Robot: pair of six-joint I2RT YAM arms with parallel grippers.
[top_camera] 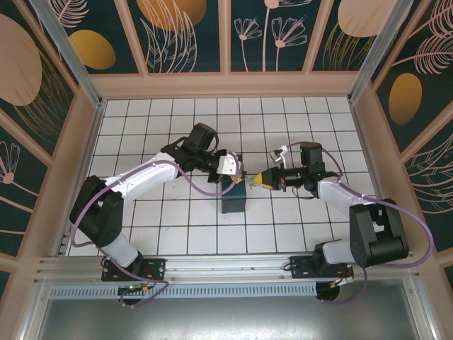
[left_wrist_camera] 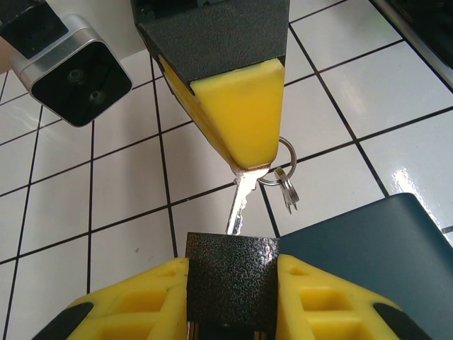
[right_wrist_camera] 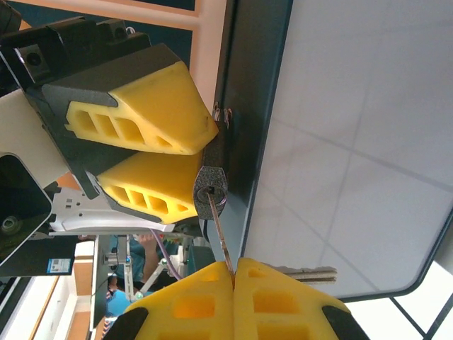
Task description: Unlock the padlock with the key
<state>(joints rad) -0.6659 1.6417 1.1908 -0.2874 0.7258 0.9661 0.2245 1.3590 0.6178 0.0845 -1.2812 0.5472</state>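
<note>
1. Pinching the small, dark, speckled padlock [left_wrist_camera: 232, 304] by its two flat sides, the left gripper [left_wrist_camera: 232, 268] has its yellow fingers parted just as far as the lock body is wide.
2. The right gripper [right_wrist_camera: 233, 268] has its yellow pads pressed together on the thin silvery metal key [right_wrist_camera: 218, 230]. The blade points away from the pads toward the padlock.
3. The key's tip meets the keyhole in the padlock's end face. How deep it sits cannot be told.
4. In the top view both arms reach forward and bend inward. Their grippers are nose to nose above the dark teal box [top_camera: 233, 202], which stands on the white tiled table [top_camera: 163, 120].
5. The left wrist view shows a small metal ring [left_wrist_camera: 283, 166] at the key's head with a second little key hanging from it, and the box just right of the padlock.
6. The right wrist view shows the keyhole face itself, with one left finger on each side of the lock.
</note>
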